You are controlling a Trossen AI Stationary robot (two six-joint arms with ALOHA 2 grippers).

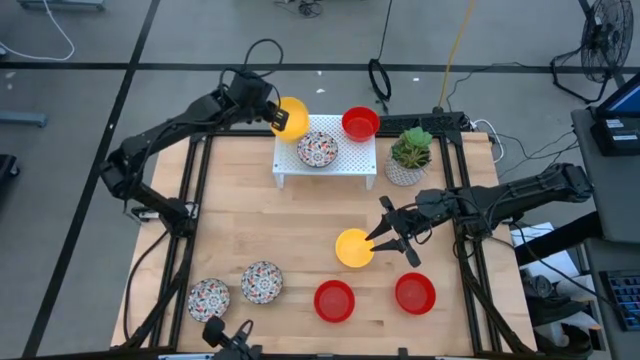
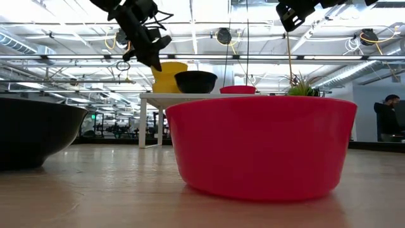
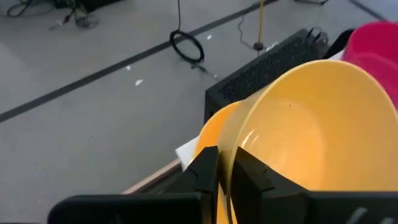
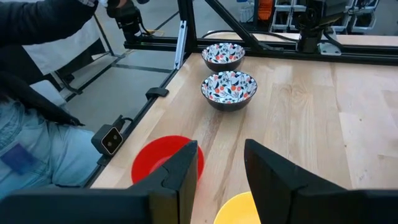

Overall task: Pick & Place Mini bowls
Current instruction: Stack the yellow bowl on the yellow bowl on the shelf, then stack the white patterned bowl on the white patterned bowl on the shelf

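Note:
My left gripper (image 1: 278,120) is shut on a plain yellow bowl (image 1: 293,115) at the far left corner of the white rack (image 1: 345,168). A mosaic bowl (image 1: 317,150) and a red bowl (image 1: 360,123) stand on the rack. My right gripper (image 1: 392,243) hovers open above the right rim of a second yellow bowl (image 1: 352,249) on the table. In the right wrist view that bowl (image 4: 239,210) shows between the fingers, below them. Two red bowls (image 1: 334,300) (image 1: 414,293) and two mosaic bowls (image 1: 208,297) (image 1: 261,282) sit near the table's near edge. My left gripper pinches the yellow bowl's rim (image 3: 231,144), one finger (image 3: 252,174) inside the bowl and one (image 3: 204,169) outside. The fingers come from the table's left side. The bowl is tilted, its opening turned toward the gripper. In the low view its lower part (image 2: 166,87) reaches down to the rack top; whether it rests there I cannot tell.
A white pot with a green plant (image 1: 410,155) stands right of the rack, close to my right arm. Black frame rails (image 1: 195,200) run along both table sides. Bare wood lies between the rack and the near row of bowls. A person's sleeve (image 4: 37,25) shows beyond the table.

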